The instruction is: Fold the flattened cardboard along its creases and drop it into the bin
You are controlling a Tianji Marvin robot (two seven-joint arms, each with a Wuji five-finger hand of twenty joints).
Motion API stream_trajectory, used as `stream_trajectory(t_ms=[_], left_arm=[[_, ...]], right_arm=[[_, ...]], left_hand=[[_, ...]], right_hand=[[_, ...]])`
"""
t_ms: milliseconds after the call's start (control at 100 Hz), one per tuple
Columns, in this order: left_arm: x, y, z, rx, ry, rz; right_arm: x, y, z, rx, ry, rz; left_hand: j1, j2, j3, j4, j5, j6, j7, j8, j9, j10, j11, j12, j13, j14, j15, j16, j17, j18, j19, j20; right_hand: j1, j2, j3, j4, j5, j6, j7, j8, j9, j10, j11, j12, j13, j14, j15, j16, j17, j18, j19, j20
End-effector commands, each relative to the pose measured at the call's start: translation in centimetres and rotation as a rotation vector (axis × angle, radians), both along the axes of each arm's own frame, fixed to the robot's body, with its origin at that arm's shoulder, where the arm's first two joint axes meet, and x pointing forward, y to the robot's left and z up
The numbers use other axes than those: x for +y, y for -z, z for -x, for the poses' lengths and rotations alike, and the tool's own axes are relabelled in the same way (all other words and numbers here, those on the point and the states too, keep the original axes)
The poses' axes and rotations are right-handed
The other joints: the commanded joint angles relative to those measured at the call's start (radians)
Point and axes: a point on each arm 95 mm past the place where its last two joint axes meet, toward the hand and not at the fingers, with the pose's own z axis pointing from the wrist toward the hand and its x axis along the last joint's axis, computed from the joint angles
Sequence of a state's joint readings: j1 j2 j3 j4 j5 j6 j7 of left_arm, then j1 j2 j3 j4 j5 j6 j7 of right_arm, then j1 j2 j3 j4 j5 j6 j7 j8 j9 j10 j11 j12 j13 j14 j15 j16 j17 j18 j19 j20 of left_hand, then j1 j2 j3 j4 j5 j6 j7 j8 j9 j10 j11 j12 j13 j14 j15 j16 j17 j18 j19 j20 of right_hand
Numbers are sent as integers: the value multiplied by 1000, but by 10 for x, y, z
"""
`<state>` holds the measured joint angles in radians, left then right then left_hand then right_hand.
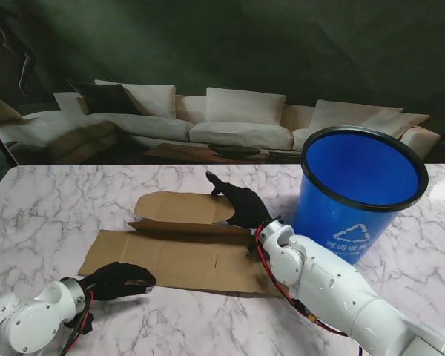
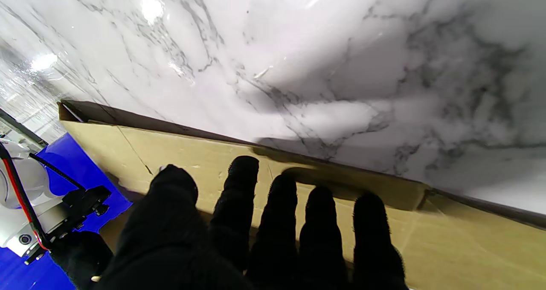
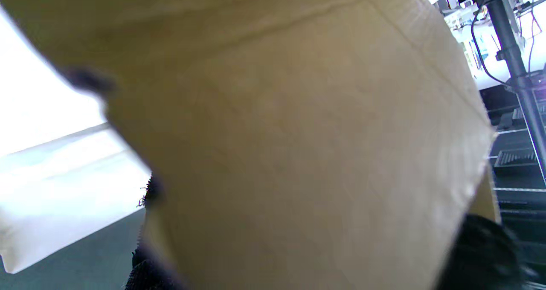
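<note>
Here, cardboard [image 1: 179,256] under flat, spread left hand [image 1: 117,280], flap gripped by right hand [image 1: 241,205]

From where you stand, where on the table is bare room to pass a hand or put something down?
Bare marble table lies left of the cardboard, and a strip beyond its raised flap, toward the sofa. It is crowded on the right: the blue bin stands beside the right hand, which holds that flap. The left hand presses the cardboard's near-left corner.

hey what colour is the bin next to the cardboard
Blue, with a black rim: the bin shows best in the stand view.
</note>
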<state>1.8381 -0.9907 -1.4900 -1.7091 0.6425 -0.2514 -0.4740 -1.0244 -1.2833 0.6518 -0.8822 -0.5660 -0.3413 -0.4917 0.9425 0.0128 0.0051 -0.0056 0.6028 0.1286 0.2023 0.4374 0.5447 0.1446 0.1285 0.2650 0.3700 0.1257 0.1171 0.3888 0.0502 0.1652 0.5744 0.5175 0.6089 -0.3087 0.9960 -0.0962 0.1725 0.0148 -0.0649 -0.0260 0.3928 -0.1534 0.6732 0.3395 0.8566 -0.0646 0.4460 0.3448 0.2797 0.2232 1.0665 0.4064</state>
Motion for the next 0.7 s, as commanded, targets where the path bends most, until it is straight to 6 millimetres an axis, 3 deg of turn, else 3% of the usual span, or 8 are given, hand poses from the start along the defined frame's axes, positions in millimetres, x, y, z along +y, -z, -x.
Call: stream_trajectory(t_ms=[0,110,200,300,370,440,540,690], left_arm=[[0,24,15,91,8,-20],[0,24,15,92,9,-21],[0,25,15,94,11,-23],[0,25,15,97,13,-26],[0,25,15,97,14,-26],[0,25,15,98,14,-27],[0,25,15,100,14,-26],[0,25,15,100,14,-28]], right_arm=[[6,-1,3,-7,-13,-20],[6,-3,5,-20,-21,-33],[5,-6,6,-28,-18,-36],[4,-7,5,-28,3,-23],[3,-7,5,-14,28,-23],[1,-7,4,-18,30,-11],[0,-6,3,-27,27,1],[0,-7,2,-23,38,-23]], left_hand=[[23,40,-22,-4,-16,1,-4,-11,17,-2,5,10,67,81,81,29,8,34,-5,-11],[24,41,-24,-4,-15,0,-3,-11,16,-3,6,10,66,81,81,29,9,34,-5,-11],[23,42,-25,-4,-16,0,-3,-11,16,-2,6,9,66,82,81,29,8,34,-5,-11],[25,43,-25,-4,-16,-1,-3,-11,17,-3,6,9,66,81,81,29,9,34,-5,-11],[26,43,-25,-4,-16,0,-3,-11,17,-3,6,9,66,80,81,28,8,34,-5,-11],[27,43,-24,-4,-16,-1,-3,-11,17,-2,6,9,66,80,81,28,8,34,-5,-12],[29,44,-24,-4,-15,0,-3,-11,17,-1,6,9,67,80,81,28,8,34,-5,-12],[30,45,-25,-4,-15,0,-2,-10,17,-3,7,9,66,81,81,28,7,34,-5,-12]], right_hand=[[-125,5,-29,-32,1,-1,-1,5,41,-26,-4,5,38,-25,-17,-7,6,-19,28,-14],[-377,-102,-49,-57,0,-27,2,8,23,10,10,17,29,-13,-17,2,2,-10,35,-17],[-418,-74,-287,-60,0,47,7,12,-40,93,58,29,2,9,3,8,-15,1,36,-11],[-483,-21,-387,-39,1,102,7,12,-86,145,74,31,-36,39,36,18,-37,12,39,1],[-377,65,-263,-29,1,109,11,15,-70,139,87,32,-27,41,62,18,-23,11,49,9],[-170,28,-98,-27,0,39,25,29,-63,110,84,30,-22,32,63,13,-16,10,51,9],[1,13,-7,-26,-4,0,33,56,-46,76,77,28,-8,20,63,12,-6,-5,52,6],[14,47,-37,-31,-7,23,40,100,18,36,75,30,21,10,53,9,5,-5,56,1]])
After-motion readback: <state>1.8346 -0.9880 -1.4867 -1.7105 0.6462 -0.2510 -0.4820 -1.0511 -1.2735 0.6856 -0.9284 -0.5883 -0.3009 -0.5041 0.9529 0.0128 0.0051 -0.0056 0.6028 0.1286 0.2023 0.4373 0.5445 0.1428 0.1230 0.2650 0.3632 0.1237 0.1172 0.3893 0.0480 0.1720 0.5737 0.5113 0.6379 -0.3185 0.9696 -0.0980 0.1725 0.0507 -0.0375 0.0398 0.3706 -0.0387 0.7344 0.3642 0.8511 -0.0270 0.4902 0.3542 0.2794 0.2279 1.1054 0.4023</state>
